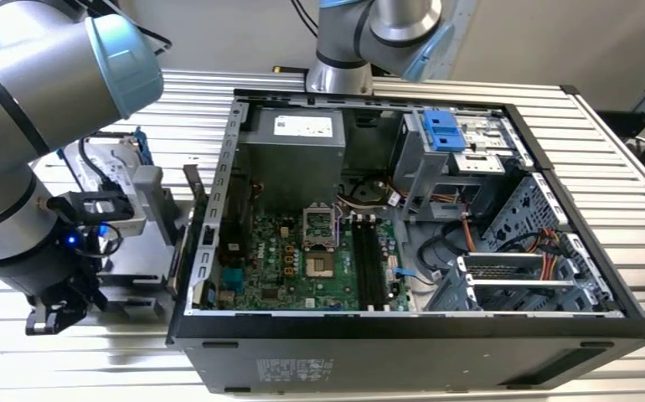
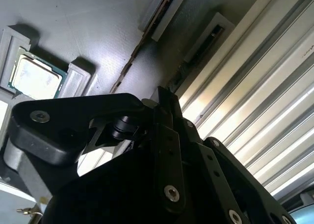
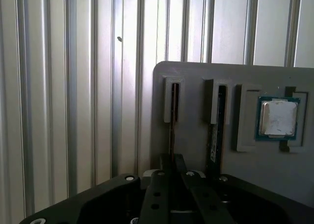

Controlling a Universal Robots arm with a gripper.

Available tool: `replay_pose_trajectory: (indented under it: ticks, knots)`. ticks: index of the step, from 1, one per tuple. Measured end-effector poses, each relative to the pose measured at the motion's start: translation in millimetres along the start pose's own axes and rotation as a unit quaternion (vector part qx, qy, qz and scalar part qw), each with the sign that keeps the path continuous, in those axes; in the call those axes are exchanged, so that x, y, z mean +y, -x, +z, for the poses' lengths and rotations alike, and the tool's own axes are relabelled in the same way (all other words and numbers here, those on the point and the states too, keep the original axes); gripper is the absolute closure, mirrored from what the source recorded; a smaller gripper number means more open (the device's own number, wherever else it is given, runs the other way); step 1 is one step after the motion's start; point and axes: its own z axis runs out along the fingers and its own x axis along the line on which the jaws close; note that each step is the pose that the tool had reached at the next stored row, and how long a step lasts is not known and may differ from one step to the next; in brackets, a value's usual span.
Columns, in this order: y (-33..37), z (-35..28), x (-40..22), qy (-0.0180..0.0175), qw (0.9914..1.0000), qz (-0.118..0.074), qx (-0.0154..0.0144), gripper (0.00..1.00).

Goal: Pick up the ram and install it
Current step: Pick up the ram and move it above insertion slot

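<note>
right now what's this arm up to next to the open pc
The arm's gripper is down at a grey holder beside the open computer case, lined up with the ram standing on edge in a slot. The ram is not yet lifted out. A second stick and a processor sit alongside.

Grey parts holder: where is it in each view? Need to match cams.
Exterior view: grey parts holder beside the open computer case, toward the exterior view's left, partly behind the arm.
First wrist view: the slotted grey block carrying the processor chip.
Second wrist view: the grey block, with the same chip seated in it.
Shared landmark: the ribbed metal table under it.
</note>
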Motion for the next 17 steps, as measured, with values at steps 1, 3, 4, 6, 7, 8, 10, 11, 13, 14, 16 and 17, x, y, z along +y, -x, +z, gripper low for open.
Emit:
replay_pose_trajectory:
  ticks: [1,3,4,6,7,8,10,11,13,14,16,17]
  knots:
    - [0.0,0.0,0.0,0.0,1.0,0.0,0.0,1.0]
    - [0.0,0.0,0.0,0.0,1.0,0.0,0.0,1.0]
    - [0.0,0.0,0.0,0.0001,1.0,0.0,0.0,1.0]
    - [0.2,-3.9,-0.1,-0.0001,1.0,0.001,-0.0002,1.0]
    - [0.3,-8.3,-0.1,0.0,1.0,0.002,0.0,1.0]
    - [0.6,-13.0,-0.1,0.0,1.0,0.002,0.0,1.0]
    - [1.0,-22.1,0.0,0.0,1.0,0.002,0.0,1.0]
    - [1.2,-26.9,0.0,0.0,1.0,0.002,0.0,1.0]
    - [1.6,-36.0,0.1,0.0,1.0,0.002,0.0,1.0]
    - [1.8,-40.5,0.1,0.0,1.0,0.002,0.0,1.0]
    - [2.2,-49.6,0.1,0.0,1.0,0.002,0.0,1.0]
    - [2.4,-54.0,0.1,0.0,1.0,0.002,0.0,1.0]
